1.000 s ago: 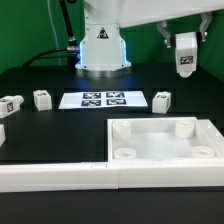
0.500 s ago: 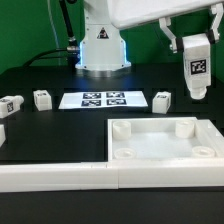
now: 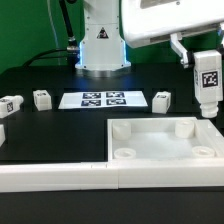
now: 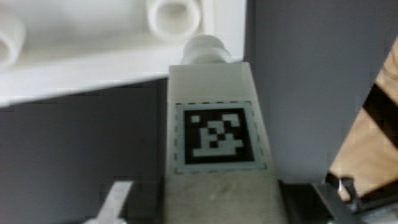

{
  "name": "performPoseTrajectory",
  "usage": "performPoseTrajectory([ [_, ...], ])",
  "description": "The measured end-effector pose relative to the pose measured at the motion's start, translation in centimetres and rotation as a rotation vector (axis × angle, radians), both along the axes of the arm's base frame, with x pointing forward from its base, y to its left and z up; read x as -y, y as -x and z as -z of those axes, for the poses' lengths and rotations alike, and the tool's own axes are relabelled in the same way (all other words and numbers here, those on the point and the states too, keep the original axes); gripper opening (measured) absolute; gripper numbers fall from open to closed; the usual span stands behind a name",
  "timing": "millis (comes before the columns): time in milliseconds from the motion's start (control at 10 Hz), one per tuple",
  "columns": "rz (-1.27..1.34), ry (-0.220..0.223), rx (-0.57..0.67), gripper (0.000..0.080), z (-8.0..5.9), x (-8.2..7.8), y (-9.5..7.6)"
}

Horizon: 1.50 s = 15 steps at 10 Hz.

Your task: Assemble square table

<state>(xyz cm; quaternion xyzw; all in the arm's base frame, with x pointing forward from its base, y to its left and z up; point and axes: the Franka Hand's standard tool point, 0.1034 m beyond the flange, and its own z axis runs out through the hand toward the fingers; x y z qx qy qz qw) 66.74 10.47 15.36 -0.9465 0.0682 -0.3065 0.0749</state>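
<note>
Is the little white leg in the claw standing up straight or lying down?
Straight up. The short white plastic tagged leg hangs with its long side up-and-down, pinched at its top by the claw.

The gripper (image 3: 203,52), clamped on a tagged white leg (image 3: 208,85), now hangs lower and further toward the exterior view's right than a second ago. The leg's lower end has moved mostly level from beyond the square table top (image 3: 160,150) to close above its far right corner.
</note>
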Motion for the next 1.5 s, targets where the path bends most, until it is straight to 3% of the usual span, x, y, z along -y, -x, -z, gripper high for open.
performPoseTrajectory([
  [200,-0.039,0.044,0.004,0.029,0.4,0.4,-0.3],
  [400,-0.05,0.045,0.005,0.029,0.3,-0.5,-0.1],
  [700,-0.07,0.061,-0.004,0.0291,0.6,-0.3,0.0],
  [1100,-0.232,0.177,-0.09,0.0291,2.1,1.0,0.0],
  [1500,-0.226,0.172,-0.092,0.0291,2.3,0.9,0.0],
])
